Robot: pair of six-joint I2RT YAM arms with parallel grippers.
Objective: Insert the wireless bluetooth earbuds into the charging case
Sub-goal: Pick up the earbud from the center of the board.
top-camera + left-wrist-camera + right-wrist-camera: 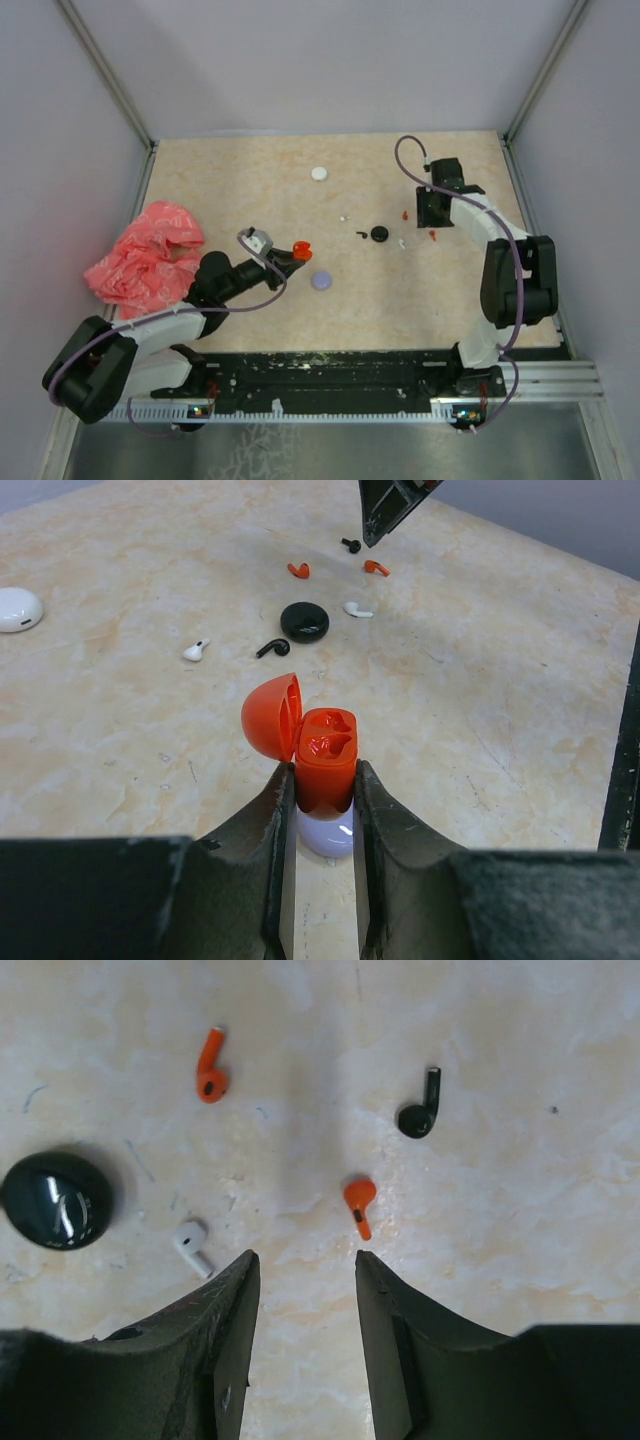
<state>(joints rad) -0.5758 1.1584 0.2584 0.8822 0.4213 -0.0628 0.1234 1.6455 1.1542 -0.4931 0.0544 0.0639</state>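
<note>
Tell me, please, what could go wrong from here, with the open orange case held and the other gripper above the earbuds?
1. The nearer orange earbud lies off-centre, close to one finger of the open right gripper; closing may flick it away.
2. The white earbud sits close by and may be knocked.
3. The left gripper pinches only the lower part of the orange case; pressing a bud in may tilt it.

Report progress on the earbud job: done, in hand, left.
Done: left gripper clamps the orange case, lid open. In hand: right gripper hangs open near an orange earbud. Left: both wells empty; no earbud seated, the second orange earbud also loose.
</note>
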